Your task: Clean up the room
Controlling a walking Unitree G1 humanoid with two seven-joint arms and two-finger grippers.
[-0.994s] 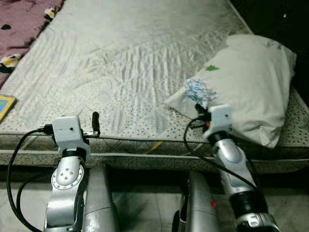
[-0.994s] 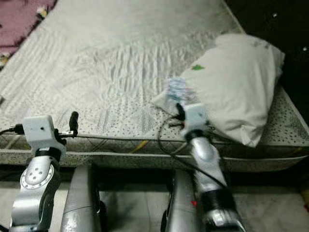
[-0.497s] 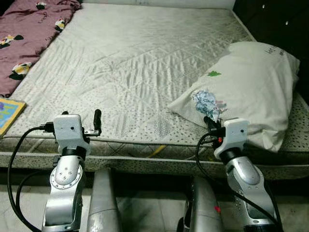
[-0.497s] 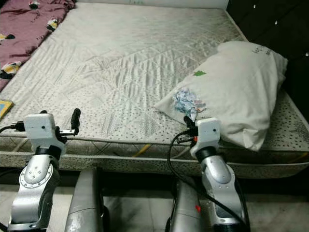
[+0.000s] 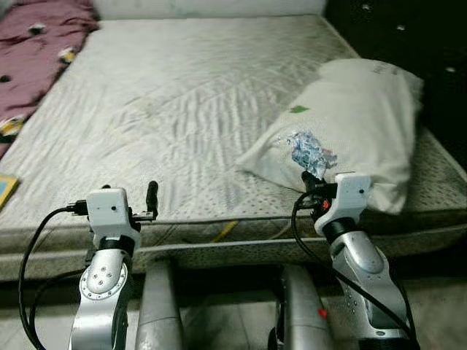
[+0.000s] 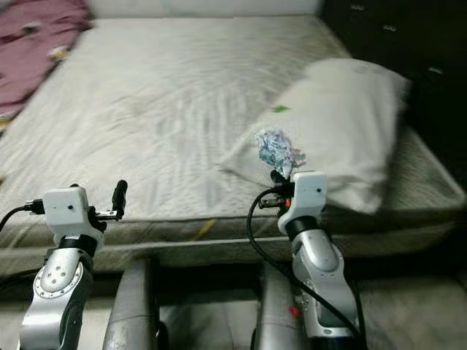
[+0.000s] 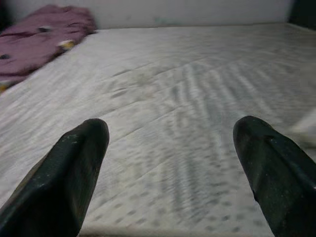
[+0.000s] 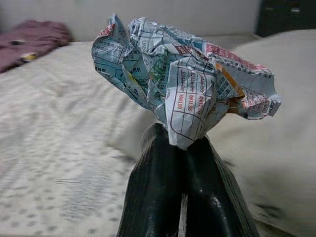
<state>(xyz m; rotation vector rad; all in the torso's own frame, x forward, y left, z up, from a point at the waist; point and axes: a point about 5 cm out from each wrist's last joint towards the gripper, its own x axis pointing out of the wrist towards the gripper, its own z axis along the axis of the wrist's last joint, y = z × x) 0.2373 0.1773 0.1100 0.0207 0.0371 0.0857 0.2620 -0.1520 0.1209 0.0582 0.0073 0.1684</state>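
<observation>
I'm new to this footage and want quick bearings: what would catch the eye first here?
The crumpled printed paper ball stands out, pinched in the shut black fingers of the right gripper in front of the big white pillow on the right side of the bare quilted mattress. The left gripper hovers open over the mattress's near edge, and a maroon patterned blanket lies at the far left.

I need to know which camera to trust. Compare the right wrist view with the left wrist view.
Right wrist view: the right gripper shut on a crumpled paper, with the pillow behind it.
Left wrist view: the left gripper open and empty, its fingers wide apart.
Both: the mattress and the purple blanket at its far side.
</observation>
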